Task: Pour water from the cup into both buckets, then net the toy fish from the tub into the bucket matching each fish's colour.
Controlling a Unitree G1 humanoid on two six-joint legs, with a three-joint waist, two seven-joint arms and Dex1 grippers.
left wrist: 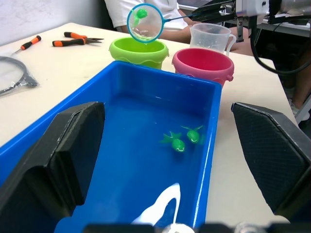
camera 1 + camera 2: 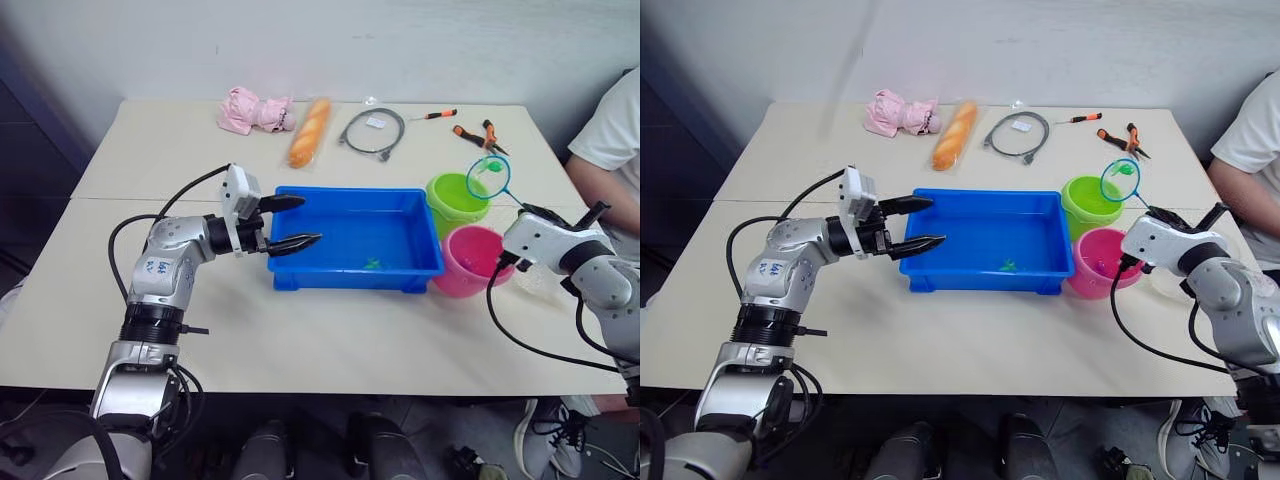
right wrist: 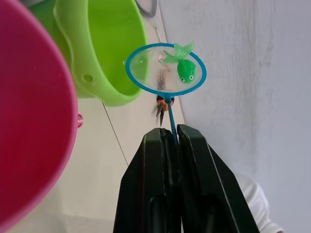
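Above green bucket (image 2: pixel 456 203), round mesh net (image 3: pixel 165 69), glossy fish (image 3: pixel 184 67)

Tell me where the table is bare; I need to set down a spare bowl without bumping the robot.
Bare: the front strip between the blue tub and the near table edge, and the far left corner beside the pink cloth. Crowded: the right end, with green bucket, pink bucket, net and right gripper.

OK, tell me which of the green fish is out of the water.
The green fish lying in the net, held up over the lime green bucket by the right gripper. The other two green fish sit in the blue tub.
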